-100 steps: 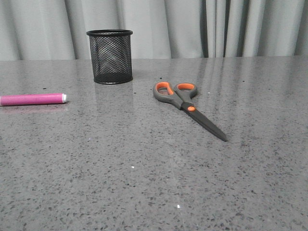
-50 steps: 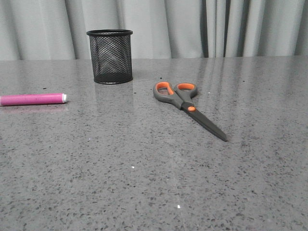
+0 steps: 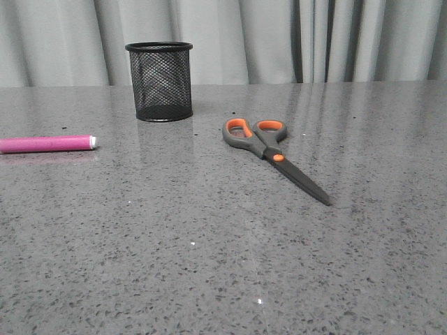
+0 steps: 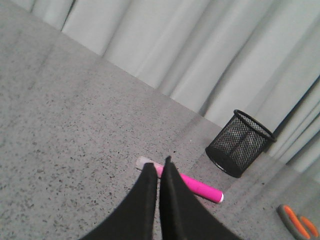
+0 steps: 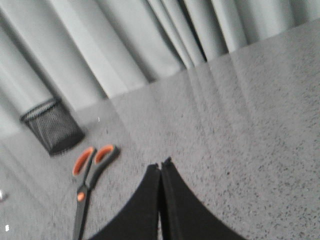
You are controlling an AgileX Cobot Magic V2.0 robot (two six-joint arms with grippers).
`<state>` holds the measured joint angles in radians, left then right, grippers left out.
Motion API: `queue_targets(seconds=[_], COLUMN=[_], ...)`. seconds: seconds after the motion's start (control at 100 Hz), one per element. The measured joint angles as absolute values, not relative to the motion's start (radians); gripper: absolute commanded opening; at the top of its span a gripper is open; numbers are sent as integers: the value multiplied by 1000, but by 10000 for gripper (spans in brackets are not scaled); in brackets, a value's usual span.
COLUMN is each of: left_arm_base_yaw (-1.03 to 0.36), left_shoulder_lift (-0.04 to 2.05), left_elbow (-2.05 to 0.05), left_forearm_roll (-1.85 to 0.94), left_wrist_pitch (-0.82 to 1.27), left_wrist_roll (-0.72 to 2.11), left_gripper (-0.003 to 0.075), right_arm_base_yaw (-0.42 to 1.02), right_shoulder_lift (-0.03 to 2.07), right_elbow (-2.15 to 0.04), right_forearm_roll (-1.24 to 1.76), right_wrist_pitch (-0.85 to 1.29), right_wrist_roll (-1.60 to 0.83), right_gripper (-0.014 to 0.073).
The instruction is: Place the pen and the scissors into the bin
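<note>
On the table (image 3: 209, 265), pen (image 3: 46, 144) and scissors (image 3: 274, 155) flat, bin (image 3: 160, 82) upright, left claw (image 4: 158, 162) and right claw (image 5: 161, 164) pressed together, empty.

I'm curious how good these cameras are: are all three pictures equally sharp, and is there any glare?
Front view: sharp, with pale curtain reflections streaking the polished table and a faint sheen under the pen. Left wrist view: fairly clear; the bin shows its mesh. Right wrist view: softer, the scissors and bin smeared.

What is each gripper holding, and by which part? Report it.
Nothing is held. The left gripper and right gripper both have their jaws shut on nothing. The pen and scissors lie on the table, untouched.
</note>
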<state>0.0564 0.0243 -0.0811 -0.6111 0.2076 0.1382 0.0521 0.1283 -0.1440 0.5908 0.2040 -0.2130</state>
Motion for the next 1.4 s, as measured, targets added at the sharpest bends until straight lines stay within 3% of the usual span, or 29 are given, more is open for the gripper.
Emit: queue_targets(seconds=[0.21,0.44,0.58,0.66,0.73,0.83,0.9,1.4], left_arm_base_yaw=[56,56,56,56,56,56,56,56], left_shoulder_lift=[251,478,559,598,631,676,711,1215], left_elbow=[-296,-478,-531,-547,-556,-561,-569,-894], left_forearm_roll=[-377,-336,-334,-345,-374,-449,-515,-700], left_wrist_pitch=[396,513,514,514,514,514,514,858], left_wrist_roll=[138,200,213,238,273,345,409,1079], left_gripper=[-19,-18,16,104,209,359,418,419], right_arm_base_yaw=[52,52,52,52,52,52,52,52], right_shoulder_lift=[465,757,847,870,879,879,879,883], right_elbow=[-384,-612,-683,-702,-709,-709,-709,-710], right_forearm_roll=[464,432,427,426,424,424,424,424], right_wrist_pitch=[403,552,594,599,599,596,595,594], right_wrist_roll=[-221,-227,-247,-251,-256,-260,-265,-304], right_gripper=[-53,-24,175,348,422,421,421,421])
